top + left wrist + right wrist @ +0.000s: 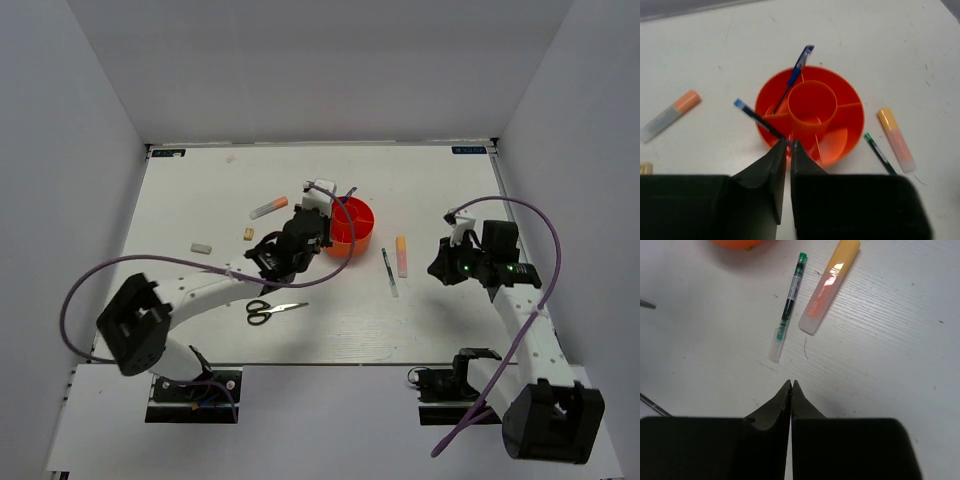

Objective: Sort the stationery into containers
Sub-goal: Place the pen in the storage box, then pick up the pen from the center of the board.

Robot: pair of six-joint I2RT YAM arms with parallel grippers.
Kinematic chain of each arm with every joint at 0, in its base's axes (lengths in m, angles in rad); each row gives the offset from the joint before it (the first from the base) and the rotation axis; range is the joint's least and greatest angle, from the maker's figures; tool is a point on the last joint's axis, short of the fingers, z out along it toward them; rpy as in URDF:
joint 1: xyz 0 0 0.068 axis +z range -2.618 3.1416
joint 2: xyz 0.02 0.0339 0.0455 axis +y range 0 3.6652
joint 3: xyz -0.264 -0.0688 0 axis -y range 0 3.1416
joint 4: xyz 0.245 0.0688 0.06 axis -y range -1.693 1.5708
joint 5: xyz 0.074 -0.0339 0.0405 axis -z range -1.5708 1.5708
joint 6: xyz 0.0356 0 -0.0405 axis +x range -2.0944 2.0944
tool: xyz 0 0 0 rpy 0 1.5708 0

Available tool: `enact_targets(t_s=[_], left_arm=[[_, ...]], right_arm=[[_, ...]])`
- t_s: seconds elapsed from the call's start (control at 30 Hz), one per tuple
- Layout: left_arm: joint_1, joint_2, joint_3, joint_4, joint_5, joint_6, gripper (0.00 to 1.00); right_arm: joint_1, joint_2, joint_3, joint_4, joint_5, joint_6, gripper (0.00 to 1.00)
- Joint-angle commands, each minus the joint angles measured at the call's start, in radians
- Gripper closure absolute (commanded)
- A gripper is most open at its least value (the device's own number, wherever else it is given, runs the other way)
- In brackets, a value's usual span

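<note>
The orange-red organizer cup [352,225] [810,115] stands mid-table; a blue pen [796,79] leans in one of its ring compartments. My left gripper [318,235] [789,143] is at the cup's near rim, shut and empty above a thin dark pen [759,120] that slants across the rim. My right gripper [438,268] [791,383] is shut and empty above bare table. A green-tipped pen [389,271] [788,307] and the peach-orange highlighter [402,255] [829,287] lie just ahead of the right gripper.
Black-handled scissors [274,311] lie near the front, left of centre. The orange-capped white marker [268,208] [670,115], a tan eraser [249,234] and a white eraser [202,247] lie left of the cup. White walls enclose the table.
</note>
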Motion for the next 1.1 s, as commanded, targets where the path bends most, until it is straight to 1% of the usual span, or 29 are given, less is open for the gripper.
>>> enact_targets(t_s=[0.0,0.03,0.07,0.1,0.13,0.17,0.2,0.23,0.27,0.3,0.33,0.37,0.4,0.43,0.47,0.53,0.63,0.73,0.87,1.0,1.07], left_arm=[[0.016,-0.187,0.067,-0.542,0.072,-0.139,0.73],[0.032,-0.23,0.07,-0.686,0.111,-0.189,0.54],[0.1,-0.276,0.067,-0.817,0.187,-0.209,0.4],[0.134,-0.299,0.045,-0.868,0.226,-0.25,0.31],[0.168,-0.348,0.014,-0.91,0.375,-0.261,0.24],[0.243,-0.372,-0.021,-1.0,0.432,-0.276,0.22],[0.326,-0.437,-0.041,-1.031,0.479,-0.278,0.2],[0.396,-0.464,-0.104,-1.068,0.583,-0.254,0.2],[0.427,-0.485,-0.13,-1.074,0.608,-0.243,0.2],[0.485,-0.558,-0.178,-1.071,0.654,-0.225,0.2],[0.539,-0.583,-0.178,-1.071,0.661,-0.224,0.2],[0.558,-0.608,-0.252,-1.054,0.664,-0.214,0.22],[0.57,-0.675,-0.271,-1.036,0.635,-0.212,0.22],[0.573,-0.694,-0.302,-1.025,0.635,-0.214,0.22],[0.572,-0.724,-0.317,-1.01,0.654,-0.211,0.22],[0.583,-0.754,-0.316,-1.016,0.658,-0.209,0.22],[0.601,-0.772,-0.334,-0.997,0.653,-0.204,0.22],[0.615,-0.766,-0.335,-1.007,0.688,-0.208,0.22],[0.618,-0.768,-0.333,-1.008,0.691,-0.206,0.22],[0.616,-0.78,-0.333,-1.01,0.682,-0.206,0.22],[0.618,-0.781,-0.333,-1.013,0.678,-0.206,0.22]], right_arm=[[0.032,0.101,0.093,-0.03,-0.047,-0.021,0.99],[0.082,0.152,0.107,-0.032,-0.051,-0.021,0.93],[0.095,0.205,0.133,-0.028,-0.05,-0.021,0.84],[0.11,0.235,0.159,-0.028,-0.044,-0.02,0.75],[0.135,0.287,0.171,-0.023,-0.042,-0.018,0.64],[0.165,0.342,0.194,-0.017,-0.041,-0.015,0.59],[0.193,0.367,0.208,-0.015,-0.021,0.0,0.57],[0.219,0.406,0.235,-0.014,-0.013,0.006,0.55],[0.235,0.44,0.243,0.017,-0.006,0.023,0.55],[0.276,0.477,0.253,0.029,0.042,0.04,0.53],[0.276,0.477,0.26,0.054,0.065,0.048,0.53],[0.314,0.508,0.266,0.064,0.082,0.057,0.53],[0.327,0.564,0.301,0.072,0.131,0.062,0.53],[0.339,0.565,0.314,0.072,0.148,0.066,0.52],[0.362,0.604,0.325,0.081,0.171,0.069,0.52],[0.376,0.664,0.357,0.095,0.215,0.078,0.52],[0.393,0.716,0.375,0.13,0.266,0.095,0.52],[0.411,0.757,0.395,0.152,0.318,0.118,0.53],[0.425,0.784,0.371,0.189,0.369,0.126,0.55],[0.434,0.795,0.337,0.219,0.396,0.126,0.58],[0.439,0.804,0.322,0.223,0.403,0.128,0.61]])
